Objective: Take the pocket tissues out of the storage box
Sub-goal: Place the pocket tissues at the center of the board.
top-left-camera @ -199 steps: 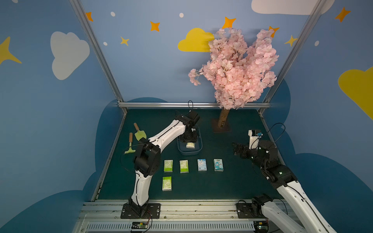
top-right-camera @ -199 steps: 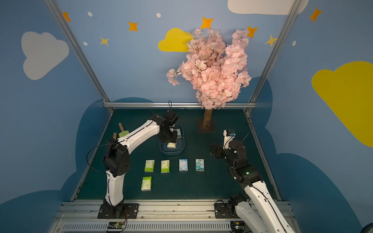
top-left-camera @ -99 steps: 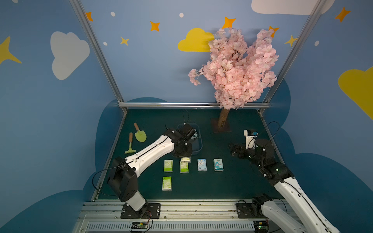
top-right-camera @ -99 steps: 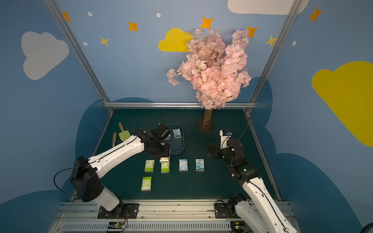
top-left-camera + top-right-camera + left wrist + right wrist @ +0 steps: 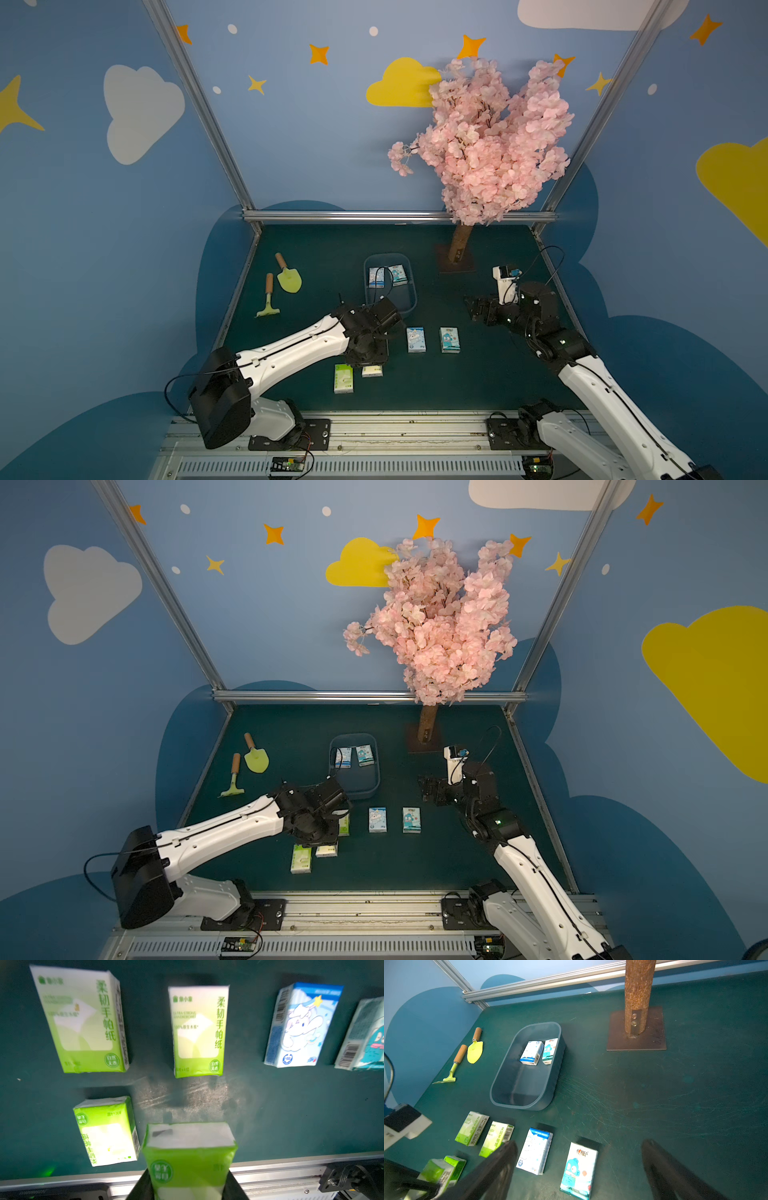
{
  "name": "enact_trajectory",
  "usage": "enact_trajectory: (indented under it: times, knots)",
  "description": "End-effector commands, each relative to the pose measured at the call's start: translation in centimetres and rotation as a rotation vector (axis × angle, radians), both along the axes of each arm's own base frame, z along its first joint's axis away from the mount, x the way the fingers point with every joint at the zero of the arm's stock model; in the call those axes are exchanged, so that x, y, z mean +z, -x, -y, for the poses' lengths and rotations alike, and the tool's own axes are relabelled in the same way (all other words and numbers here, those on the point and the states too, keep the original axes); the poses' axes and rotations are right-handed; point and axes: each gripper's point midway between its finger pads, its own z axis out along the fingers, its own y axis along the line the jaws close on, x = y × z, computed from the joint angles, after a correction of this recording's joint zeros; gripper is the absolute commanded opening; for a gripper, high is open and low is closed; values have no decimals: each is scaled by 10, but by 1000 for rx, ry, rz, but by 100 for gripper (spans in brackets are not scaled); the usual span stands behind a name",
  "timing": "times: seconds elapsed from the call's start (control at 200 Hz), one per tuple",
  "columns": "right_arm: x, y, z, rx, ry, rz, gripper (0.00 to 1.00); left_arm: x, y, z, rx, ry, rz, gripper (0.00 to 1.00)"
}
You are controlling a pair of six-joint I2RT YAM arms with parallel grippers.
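Looking through the left wrist camera, I see the left gripper (image 5: 188, 1188) clamped on a lime-green packet (image 5: 189, 1157), with one black jaw on each side of it. From this angle I can't say whether its lower end rests on the mat (image 5: 270, 1115) or hangs just above it. In a top view the held packet sits just beside another green packet (image 5: 343, 378), near the front edge of the mat. Two more green packets (image 5: 83, 1020) lie flat farther back. Two blue cartoon packets (image 5: 416, 339) lie to their right, and all of these are outside the storage box (image 5: 527, 1082). Inside the box, two blue packets (image 5: 377, 277) lie side by side at its far end. The right gripper (image 5: 473, 309) hovers well to the right of the box, jaws spread wide and gripping nothing. A trowel (image 5: 289, 280) and a small rake (image 5: 268, 299) lie near the left edge. The tree's brown base (image 5: 455, 264) stands behind and to the right of the box.
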Motion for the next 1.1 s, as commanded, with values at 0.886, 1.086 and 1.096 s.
enact_trajectory:
  times: [0.886,1.086,1.096]
  knots:
    - [25,19,9,8,-8,62,98,-78,18,21,-43,-62,-216,50]
    - [26,18,10,4,-3,64,98,-79,22,18,-44,-83,-229,60]
    - [26,18,10,4,-3,64,98,-79,22,17,-44,-84,-230,60]
